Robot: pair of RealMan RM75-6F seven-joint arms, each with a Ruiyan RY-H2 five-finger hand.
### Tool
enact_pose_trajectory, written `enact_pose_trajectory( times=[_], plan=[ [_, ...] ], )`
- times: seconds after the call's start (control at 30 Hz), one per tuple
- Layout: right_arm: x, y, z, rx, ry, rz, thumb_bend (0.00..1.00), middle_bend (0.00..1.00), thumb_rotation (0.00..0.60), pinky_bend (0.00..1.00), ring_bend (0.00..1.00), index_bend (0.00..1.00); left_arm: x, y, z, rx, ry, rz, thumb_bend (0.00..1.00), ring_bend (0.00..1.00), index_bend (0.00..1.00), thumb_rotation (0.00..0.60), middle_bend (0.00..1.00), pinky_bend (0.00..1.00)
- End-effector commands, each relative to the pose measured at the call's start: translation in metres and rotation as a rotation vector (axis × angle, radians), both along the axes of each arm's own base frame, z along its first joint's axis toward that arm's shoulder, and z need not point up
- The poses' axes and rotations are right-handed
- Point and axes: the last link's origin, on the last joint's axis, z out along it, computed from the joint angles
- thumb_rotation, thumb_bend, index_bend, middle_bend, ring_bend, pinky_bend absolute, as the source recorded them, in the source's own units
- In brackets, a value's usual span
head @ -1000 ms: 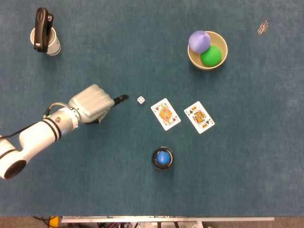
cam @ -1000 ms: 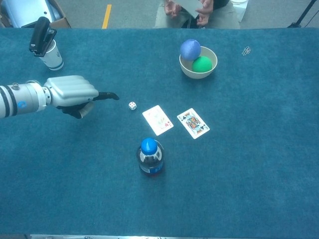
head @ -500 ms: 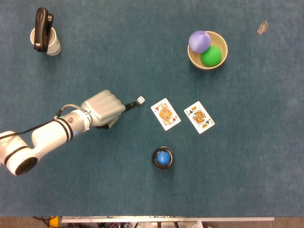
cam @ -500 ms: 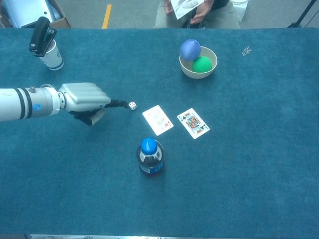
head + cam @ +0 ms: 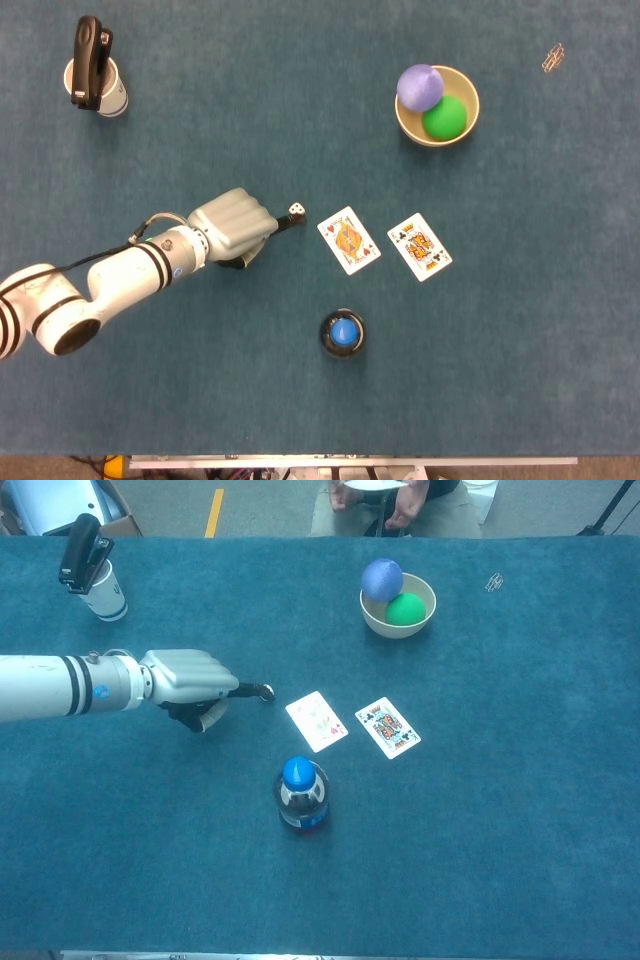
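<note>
Worktop (image 5: 560, 330) surface is a blue-green cloth that fills most of both views. Left hand (image 5: 235, 226) sits left of centre in the head view, and left of centre in the chest view (image 5: 187, 679). Most of its fingers are curled into the palm with nothing in them; one dark finger (image 5: 283, 222) is extended toward the right of the frame. The tip of that finger meets the white die (image 5: 297, 210), which lies on the cloth just left of the centre cards. In the chest view the die (image 5: 267, 691) is largely covered by the fingertip, so contact is best judged from the head view, where the two appear to touch. Right hand is outside both views.

Two playing cards lie face up, side by side, right of the die: a red-suited card (image 5: 349, 240) nearest it and a black-suited card (image 5: 419, 246) further right, apart from each other. Below the red-suited card stands a bottle (image 5: 302, 796) with a blue cap, upright, well apart from the hand.

In the upper right of the head view a tan bowl (image 5: 466, 125) holds a purple ball (image 5: 420, 87) and a green ball (image 5: 444, 117), touching each other. A paper clip (image 5: 553, 57) lies near the upper right corner. In the upper left corner a white paper cup (image 5: 112, 99) carries a black clip-like object (image 5: 89, 60) standing in it.
</note>
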Motion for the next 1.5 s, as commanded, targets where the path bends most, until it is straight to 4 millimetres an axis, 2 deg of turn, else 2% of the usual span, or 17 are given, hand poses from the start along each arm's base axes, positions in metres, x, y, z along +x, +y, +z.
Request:
enact_pose_trajectory(
  times=[0.03,0.27,0.67,0.9,1.2,1.5],
  plan=[
    [0.000,0.000,0.001,-0.003,0.000,-0.001,0.30,0.37,0.600,0.33,0.25,0.34,-0.001,0.002,-0.002,-0.003,0.003,0.010,0.99,1.00,0.00,0.600,1.00,0.98],
    [0.000,0.002,0.002,-0.009,0.000,-0.001,0.30,0.37,0.600,0.33,0.25,0.34,-0.004,0.006,-0.002,0.004,0.003,0.028,0.99,1.00,0.00,0.600,1.00,0.98],
    [0.002,0.001,-0.001,-0.006,-0.001,0.000,0.30,0.37,0.600,0.33,0.25,0.34,-0.018,0.011,0.018,0.035,0.039,0.042,0.99,1.00,0.00,0.600,1.00,0.98],
    [0.003,0.002,-0.002,-0.007,-0.001,0.002,0.30,0.37,0.600,0.33,0.25,0.34,-0.018,0.011,0.026,0.046,0.038,0.049,0.99,1.00,0.00,0.600,1.00,0.98],
    [0.002,0.004,0.000,-0.011,-0.001,-0.001,0.30,0.37,0.600,0.33,0.25,0.34,-0.013,0.002,0.016,0.013,0.035,0.047,0.99,1.00,0.00,0.600,1.00,0.98],
    [0.000,0.005,0.002,-0.014,-0.002,-0.003,0.30,0.37,0.600,0.33,0.25,0.34,-0.001,0.007,0.013,0.021,-0.004,0.046,0.99,1.00,0.00,0.600,1.00,0.98]
  ],
)
